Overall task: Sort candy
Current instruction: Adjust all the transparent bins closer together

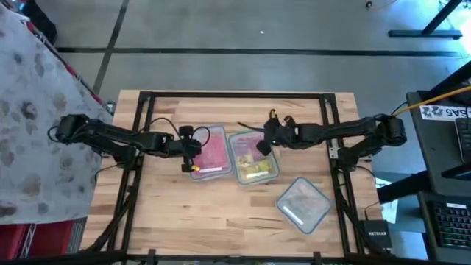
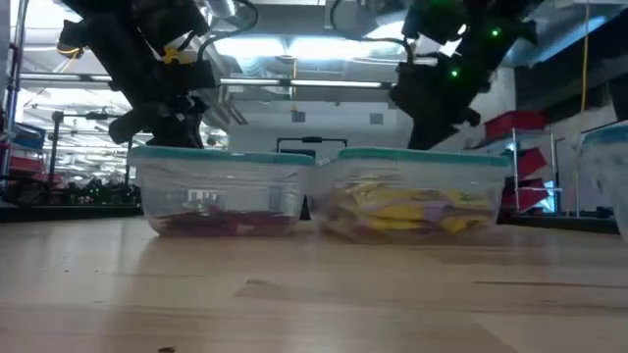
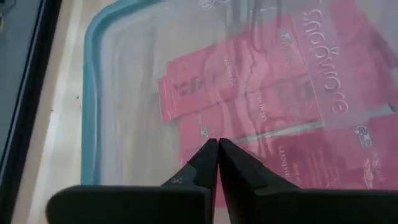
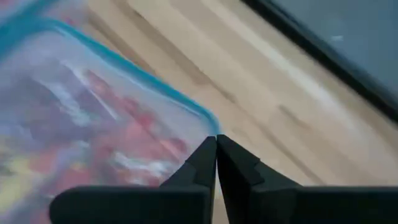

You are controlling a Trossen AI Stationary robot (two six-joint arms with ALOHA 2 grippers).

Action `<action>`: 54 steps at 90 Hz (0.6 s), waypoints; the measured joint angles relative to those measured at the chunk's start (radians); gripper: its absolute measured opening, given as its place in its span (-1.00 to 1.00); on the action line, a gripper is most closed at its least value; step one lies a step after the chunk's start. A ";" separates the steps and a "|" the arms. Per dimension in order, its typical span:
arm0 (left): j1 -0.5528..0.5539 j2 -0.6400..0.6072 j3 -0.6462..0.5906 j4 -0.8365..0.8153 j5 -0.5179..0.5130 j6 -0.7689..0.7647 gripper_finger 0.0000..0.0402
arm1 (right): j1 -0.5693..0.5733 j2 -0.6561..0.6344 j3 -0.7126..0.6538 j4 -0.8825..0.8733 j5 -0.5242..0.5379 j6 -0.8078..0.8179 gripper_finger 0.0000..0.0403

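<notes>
Pink candy [image 3: 292, 106] lies in the left clear tub [image 1: 211, 154], which has a teal rim [image 3: 93, 93]. My left gripper [image 3: 217, 143] hovers shut over that tub's left part [image 1: 193, 153], with nothing between its fingers. The middle tub [image 1: 254, 156] holds yellow candy [image 2: 407, 209] and some red pieces [image 4: 134, 143]. My right gripper [image 4: 216, 139] is shut above this tub's far right corner [image 1: 265, 144], with nothing seen between its fingers. A third, empty clear tub [image 1: 302, 204] stands nearer the front right.
The two tubs stand side by side at mid-table [image 2: 314, 196], their walls nearly touching. A black frame [image 1: 235, 94] runs along the table's far edge and down both sides. Bare wood [image 1: 206, 213] lies in front of the tubs. A patterned cloth [image 1: 29, 110] hangs beyond the table's left.
</notes>
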 joint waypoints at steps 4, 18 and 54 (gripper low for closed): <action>0.000 0.000 0.000 -0.010 -0.004 0.003 -1.00 | 0.027 -0.006 0.033 -0.077 0.015 0.000 -1.00; 0.000 -0.001 0.000 -0.022 -0.010 0.003 -1.00 | 0.194 -0.046 0.149 -0.340 -0.121 0.066 -1.00; -0.003 0.000 -0.002 -0.005 -0.014 -0.020 -1.00 | 0.810 -0.049 0.168 -0.260 -0.555 0.798 -1.00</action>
